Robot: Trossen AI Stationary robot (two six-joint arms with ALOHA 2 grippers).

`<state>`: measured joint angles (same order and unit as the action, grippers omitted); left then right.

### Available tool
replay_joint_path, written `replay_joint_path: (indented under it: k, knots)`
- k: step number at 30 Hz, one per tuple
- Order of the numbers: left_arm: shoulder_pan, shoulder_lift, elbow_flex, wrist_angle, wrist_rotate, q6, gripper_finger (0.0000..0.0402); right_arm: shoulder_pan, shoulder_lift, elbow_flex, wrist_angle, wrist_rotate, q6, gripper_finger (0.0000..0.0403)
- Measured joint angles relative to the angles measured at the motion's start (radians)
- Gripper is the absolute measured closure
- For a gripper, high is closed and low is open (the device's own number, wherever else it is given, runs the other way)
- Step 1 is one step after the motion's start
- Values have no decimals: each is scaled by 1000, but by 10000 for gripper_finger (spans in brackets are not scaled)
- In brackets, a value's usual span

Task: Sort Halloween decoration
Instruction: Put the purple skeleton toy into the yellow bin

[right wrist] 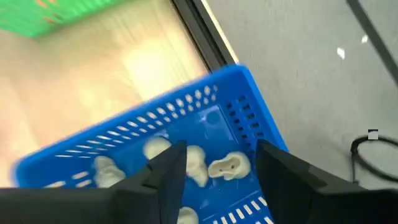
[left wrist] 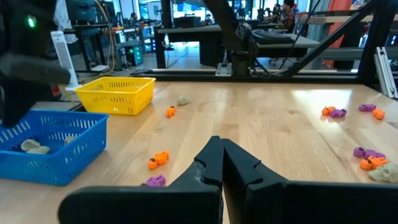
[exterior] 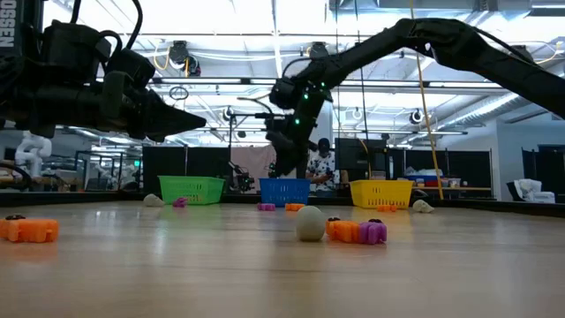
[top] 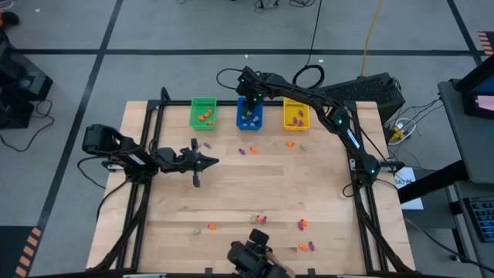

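Note:
Halloween decorations, tiny orange, purple and pale trinkets, lie scattered on the wooden table: some toward the far edge, more near the front edge (top: 302, 225). Three bins stand in a row at the far edge. My right gripper (right wrist: 217, 171) hovers open over the blue bin (top: 249, 117), nothing between its fingers. Below it, pale trinkets (right wrist: 229, 167) lie on the bin's floor. My left gripper (top: 202, 162) waits shut above the table's left half, pointing level toward the right (left wrist: 222, 163).
The green bin (top: 203, 113) holds orange pieces and the yellow bin (top: 296, 114) holds purple ones. A black frame rail (top: 154, 131) borders the table. A camera mount (top: 251, 259) sits at the near edge. A pale ball (exterior: 310, 223) and an orange-purple cluster (exterior: 357, 230) lie near it.

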<state>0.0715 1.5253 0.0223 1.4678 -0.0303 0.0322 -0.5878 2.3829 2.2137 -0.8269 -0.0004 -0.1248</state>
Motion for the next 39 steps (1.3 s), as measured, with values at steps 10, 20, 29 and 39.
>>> replay_joint_path:
  k: [10, 20, 29, 39]
  knots:
    - [0, 0, 0, -40, 0, 1, 402, 28, -14, -30, 91, 0, -45, 392]
    - [0, 0, 0, -46, 0, 1, 402, 110, -40, -116, 302, 0, 14, 402]
    - [0, 0, 0, -53, 0, 1, 402, 187, -49, -171, 523, 0, 115, 403]
    - [0, 0, 0, -64, 0, 8, 402, 257, -95, -415, 918, 36, 200, 403]
